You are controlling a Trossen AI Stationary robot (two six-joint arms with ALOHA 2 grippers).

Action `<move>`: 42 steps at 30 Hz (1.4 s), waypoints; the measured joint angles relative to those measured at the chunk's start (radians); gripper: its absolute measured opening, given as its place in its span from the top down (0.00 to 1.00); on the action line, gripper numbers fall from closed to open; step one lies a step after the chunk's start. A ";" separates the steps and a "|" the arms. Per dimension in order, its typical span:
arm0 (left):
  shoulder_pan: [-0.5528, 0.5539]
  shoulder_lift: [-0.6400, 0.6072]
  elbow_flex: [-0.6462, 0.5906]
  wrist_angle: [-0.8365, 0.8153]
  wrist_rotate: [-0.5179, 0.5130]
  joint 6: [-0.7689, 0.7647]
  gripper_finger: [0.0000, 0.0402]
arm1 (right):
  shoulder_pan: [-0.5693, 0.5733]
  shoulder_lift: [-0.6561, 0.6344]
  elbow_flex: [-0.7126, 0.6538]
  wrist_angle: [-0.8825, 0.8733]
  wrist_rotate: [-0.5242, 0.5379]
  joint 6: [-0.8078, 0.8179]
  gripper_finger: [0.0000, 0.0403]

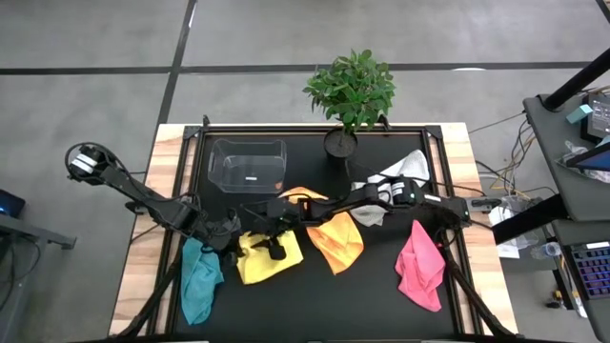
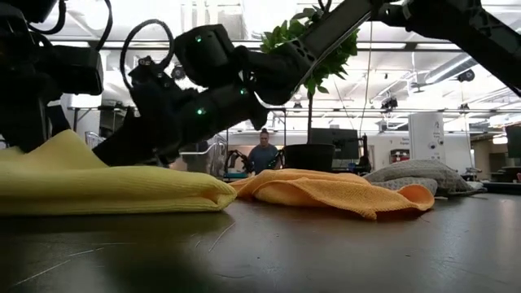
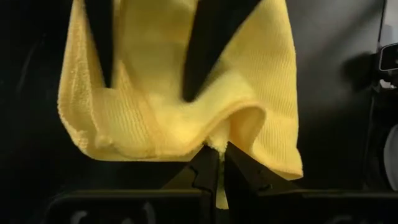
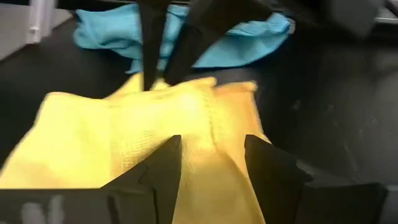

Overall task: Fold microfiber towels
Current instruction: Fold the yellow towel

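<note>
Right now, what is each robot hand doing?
Left gripper: shut on the yellow towel.
Right gripper: fingers open over it, holding nothing.

A robotics lab or open industrial workshop: the black table stood on a grey concrete floor crossed by dark lines. Just right of the table a desk carried cables and electronics. Behind the table, past its potted plant, the hall opened out under a high ceiling with strip lights, where a person sat among monitors and white machines.
</note>
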 joint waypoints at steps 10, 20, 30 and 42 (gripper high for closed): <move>0.000 0.000 -0.002 0.001 -0.017 0.001 0.99 | 0.000 -0.013 0.003 -0.031 -0.107 -0.024 0.93; 0.000 0.000 -0.003 -0.019 0.012 -0.052 0.86 | 0.023 -0.060 0.003 -0.118 -0.105 -0.087 0.98; -0.001 0.002 -0.004 -0.026 0.144 -0.078 0.71 | 0.058 -0.084 0.003 -0.194 -0.006 -0.134 0.98; 0.000 0.091 0.007 -0.013 0.088 -0.051 0.98 | 0.057 -0.085 0.003 -0.186 -0.027 -0.043 0.79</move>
